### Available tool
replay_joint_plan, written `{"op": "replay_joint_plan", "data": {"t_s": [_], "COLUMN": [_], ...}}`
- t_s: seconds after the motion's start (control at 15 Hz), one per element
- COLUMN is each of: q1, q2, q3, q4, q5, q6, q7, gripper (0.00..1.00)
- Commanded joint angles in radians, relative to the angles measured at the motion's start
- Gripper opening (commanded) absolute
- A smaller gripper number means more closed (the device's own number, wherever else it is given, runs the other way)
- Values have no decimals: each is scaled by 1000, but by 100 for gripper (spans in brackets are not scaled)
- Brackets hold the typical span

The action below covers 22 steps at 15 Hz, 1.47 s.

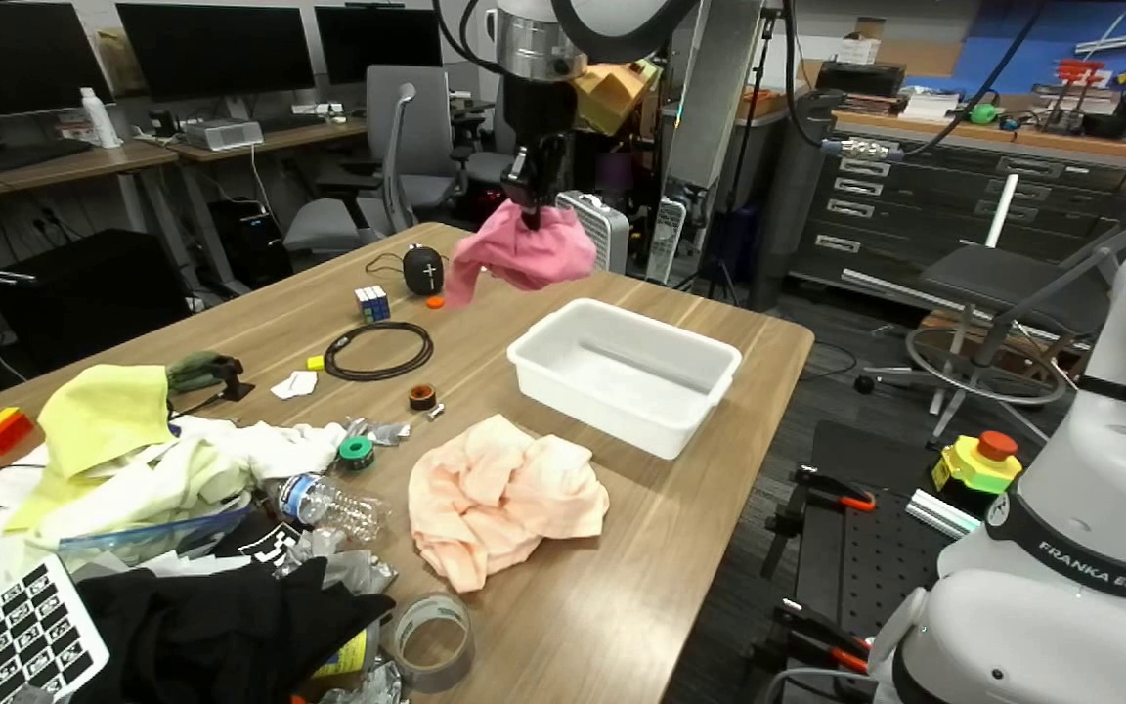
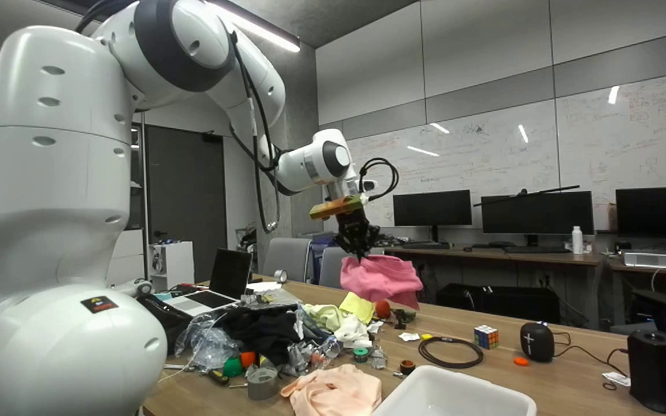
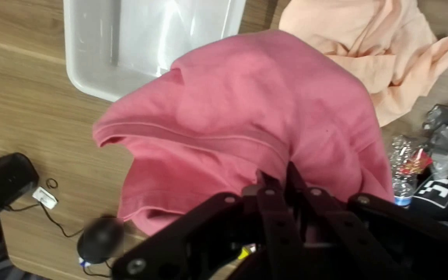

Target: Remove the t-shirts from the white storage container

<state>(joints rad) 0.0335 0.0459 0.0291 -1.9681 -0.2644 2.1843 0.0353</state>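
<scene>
Nearly together, fingers [image 3: 272,208] pinch pink t-shirt [image 3: 243,97] above table [image 1: 612,626].

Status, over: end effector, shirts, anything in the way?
End effector gripping pink shirt above table. Peach shirt beside white container; no shirt seen inside. Possible snags: bottle, grey tape near peach shirt.

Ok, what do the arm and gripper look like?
The arm is white and rounded, with dark joint bands, black cables, a dark sticker and a black band lettered "FRANKA EMIKA". The gripper is black, with slim fingers; above them shows a yellow-orange block.
</scene>
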Motion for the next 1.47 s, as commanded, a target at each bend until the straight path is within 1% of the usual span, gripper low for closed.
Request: {"op": "replay_joint_plan", "data": {"t_s": [0.0,0.2,0.4,0.47,0.53,0.6,0.73,0.87,0.93,1.07,1.13,1.4], "q1": [54,86,101,104,105,105,104,100,97,85,78,35], "q2": [-16,-21,-34,-37,-39,-39,-45,-47,-49,-61,-73,-154], "q3": [49,79,95,99,101,103,102,98,94,80,71,33], "q4": [6,4,-14,-18,-24,-25,-28,-31,-34,-45,-57,-136], "q5": [-42,-37,-18,-15,-28,-25,-22,-27,-27,-47,-73,-120], "q6": [-19,-8,11,9,16,13,8,1,-3,-24,-33,-56], "q7": [-6,-13,-29,-34,-35,-36,-38,-25,-22,1,25,91], "gripper": [3,3,3,33,34,41,57,70,79,94,99,100]}}
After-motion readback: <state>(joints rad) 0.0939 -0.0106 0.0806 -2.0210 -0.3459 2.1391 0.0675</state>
